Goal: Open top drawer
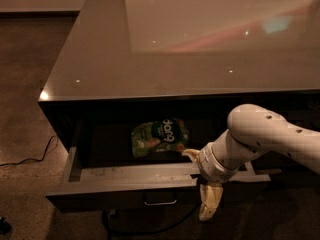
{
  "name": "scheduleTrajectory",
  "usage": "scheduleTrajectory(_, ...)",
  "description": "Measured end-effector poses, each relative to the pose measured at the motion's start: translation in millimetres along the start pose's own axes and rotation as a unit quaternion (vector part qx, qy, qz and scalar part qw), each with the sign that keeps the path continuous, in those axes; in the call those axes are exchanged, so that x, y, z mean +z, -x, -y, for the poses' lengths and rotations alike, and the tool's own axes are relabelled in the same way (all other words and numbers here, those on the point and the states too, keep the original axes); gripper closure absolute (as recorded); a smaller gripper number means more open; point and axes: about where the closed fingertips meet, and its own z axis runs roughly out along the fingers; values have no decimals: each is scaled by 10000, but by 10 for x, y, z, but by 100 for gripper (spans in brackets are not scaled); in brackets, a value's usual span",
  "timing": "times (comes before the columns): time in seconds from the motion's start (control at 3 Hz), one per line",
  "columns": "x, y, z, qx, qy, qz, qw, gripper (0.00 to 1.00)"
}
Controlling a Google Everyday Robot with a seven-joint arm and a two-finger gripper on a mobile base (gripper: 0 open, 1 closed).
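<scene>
In the one camera view, the top drawer [125,176] sits just under the grey counter top [150,59]. It is already pulled well out, and you can see down into it. A green snack bag [159,137] lies on its floor near the back.

The gripper [201,180] is at the drawer's front wall, on the right part of it. Its fingers are spread apart, not pinched. One finger [190,154] reaches over the wall to the inside. The other one hangs down in front of the dark face. So the front wall runs between them, and I cannot tell if either finger presses on it.

The front wall is long from left to right. The drawer slides the other way, out from the cabinet and toward you. The small handle [160,202] is at the middle of the face, just left of the gripper and a bit lower. The white arm [270,134] comes in from the right.

If you want more opening, I think the pull has to go straight out, not sideways.
</scene>
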Motion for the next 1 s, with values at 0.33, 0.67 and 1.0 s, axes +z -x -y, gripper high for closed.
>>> scheduleTrajectory(0.33,-45,-22,2,-4,-88,11,10000,0)
scheduleTrajectory(0.67,-247,-50,19,-54,-343,-135,9993,0)
scheduleTrajectory(1.0,-413,-44,82,-138,-550,-297,9979,0)
